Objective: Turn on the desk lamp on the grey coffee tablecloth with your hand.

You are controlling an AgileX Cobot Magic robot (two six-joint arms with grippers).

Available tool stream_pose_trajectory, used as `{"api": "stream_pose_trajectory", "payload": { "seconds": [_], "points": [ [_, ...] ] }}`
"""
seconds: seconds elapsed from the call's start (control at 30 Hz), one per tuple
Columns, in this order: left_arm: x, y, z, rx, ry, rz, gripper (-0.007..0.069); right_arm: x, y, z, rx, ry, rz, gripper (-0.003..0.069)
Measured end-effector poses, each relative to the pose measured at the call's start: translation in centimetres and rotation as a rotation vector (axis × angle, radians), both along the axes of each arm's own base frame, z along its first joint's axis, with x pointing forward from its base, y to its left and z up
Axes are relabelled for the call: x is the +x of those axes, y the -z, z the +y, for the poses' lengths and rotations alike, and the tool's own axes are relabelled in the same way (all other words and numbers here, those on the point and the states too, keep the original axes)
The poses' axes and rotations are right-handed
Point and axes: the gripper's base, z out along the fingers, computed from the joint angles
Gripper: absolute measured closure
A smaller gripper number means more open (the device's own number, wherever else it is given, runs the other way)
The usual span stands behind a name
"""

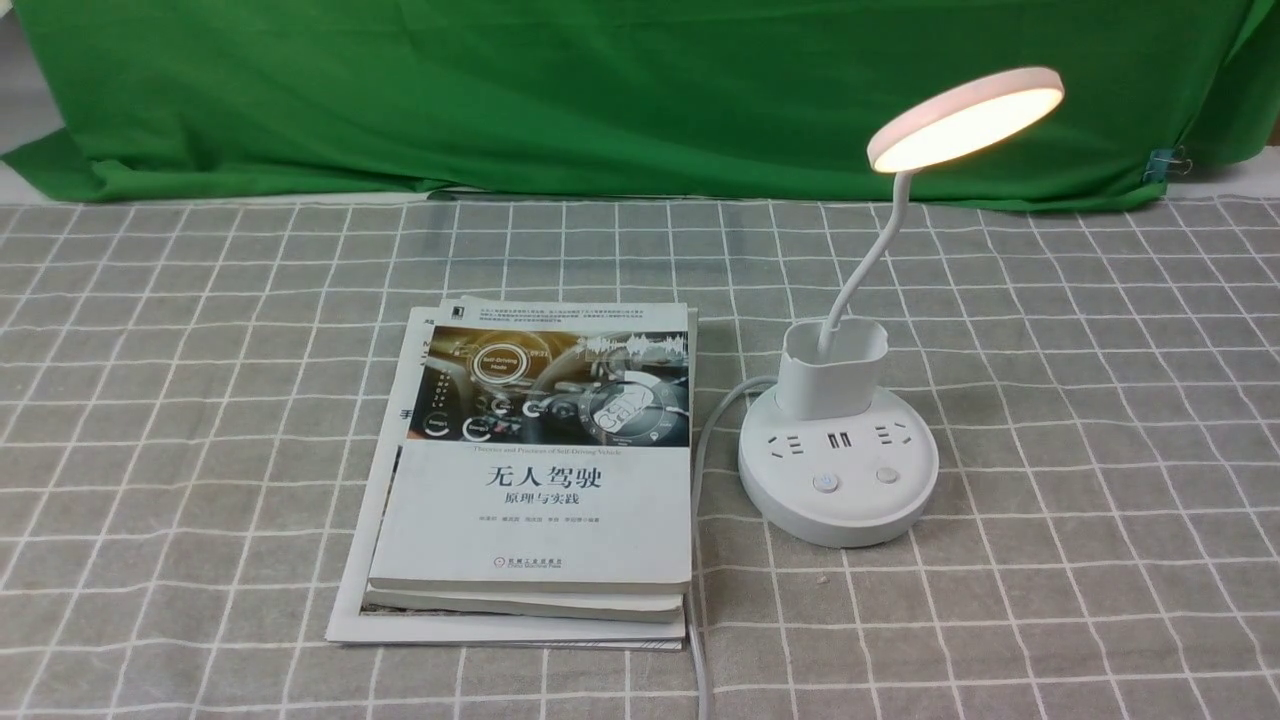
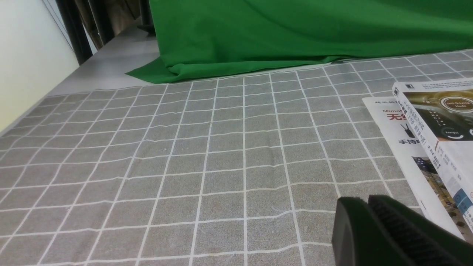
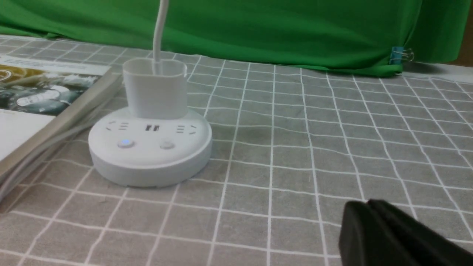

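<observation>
Grippers first: we see the right gripper [image 3: 373,218] only at the edge of its wrist view, its two dark jaws pressed together with nothing between them, low over the grey coffee tablecloth [image 3: 314,147]. The left gripper [image 2: 369,218] looks the same in its own view, jaws together and empty, beside the stack of books [image 2: 436,140]. Neither arm reaches into the front view, so both sit back on the robot's side of the counter.

From the right gripper outward, the desk lamp [image 3: 149,147] lies ahead, across a few bare cloth squares with nothing in the way. Its two buttons face this arm, and one button [image 3: 125,143] glows blue. From the left gripper the books stand between it and the lamp, so we judge the right arm to be the nearer and better placed.

In the front view the lamp [image 1: 838,470] stands on the right half of the cloth, just beside the books [image 1: 535,470], its white cord [image 1: 700,520] running between them. Its neck rises from the cup-shaped holder, and the disc head [image 1: 965,118] shines warm. We take the lamp to be already lit, so the press looks done.
</observation>
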Motion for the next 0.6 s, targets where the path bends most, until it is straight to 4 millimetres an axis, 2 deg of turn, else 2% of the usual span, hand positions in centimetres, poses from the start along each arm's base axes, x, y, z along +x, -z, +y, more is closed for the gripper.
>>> {"api": "stream_pose_trajectory", "payload": {
  "seconds": [0.6],
  "points": [
    [0.0,0.0,0.0,0.0,0.0,0.0,0.0606,0.0,0.0,0.0,-0.002,0.0,-0.001,0.0613]
  ]
}}
